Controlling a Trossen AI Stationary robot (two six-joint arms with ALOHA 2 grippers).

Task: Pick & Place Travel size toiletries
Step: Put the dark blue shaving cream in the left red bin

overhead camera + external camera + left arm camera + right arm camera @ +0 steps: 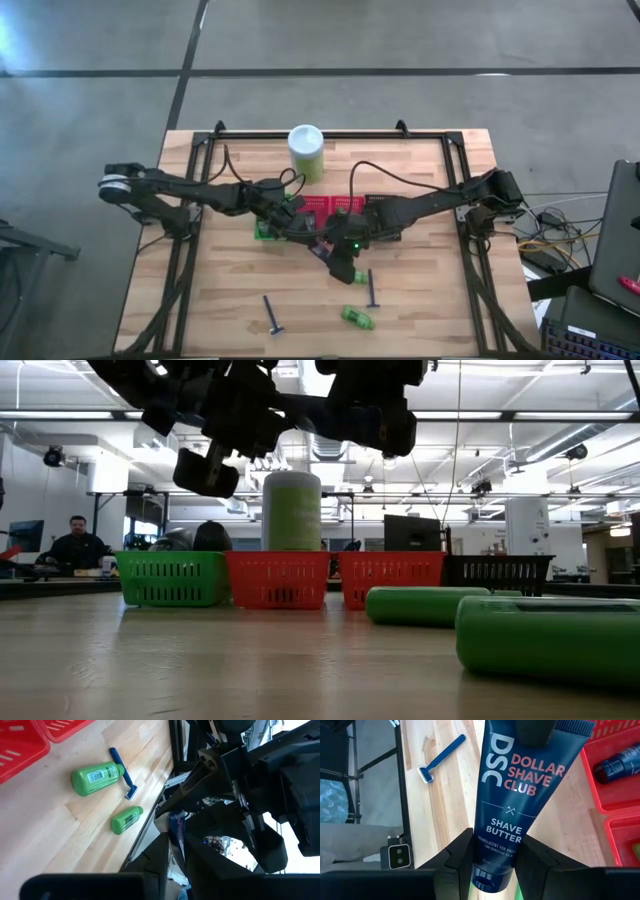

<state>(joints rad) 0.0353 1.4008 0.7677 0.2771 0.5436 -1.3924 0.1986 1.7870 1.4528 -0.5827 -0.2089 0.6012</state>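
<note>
Both arms meet over the table's middle, just in front of the row of baskets.

Right gripper (492, 865): pinching the cap end of a dark-blue shave-butter tube (517, 795). The tube hangs clear of the table, in front of the red baskets (615, 785). A second dark finger (535, 730) presses the tube's far, crimped end.

Left gripper (300, 225): beside the green basket (172, 578), facing the right arm. Its jaws appear closed on the tube's crimped end; its wrist view is crowded with dark hardware, so this is judged mainly from the right wrist view.

Other items, placed from the red baskets:
- A dark bottle (620, 765) lies inside one red basket.
- Two green bottles, the larger (97, 777) and the smaller (126, 819), lie on the table in front of the baskets, near the table's front edge.
- One blue razor (122, 772) lies touching the larger green bottle.
- Another razor (273, 316) lies well apart, towards the left front.

The white-and-green canister (306, 150) stands upright behind the baskets. A black basket (497, 573) ends the row.
</note>
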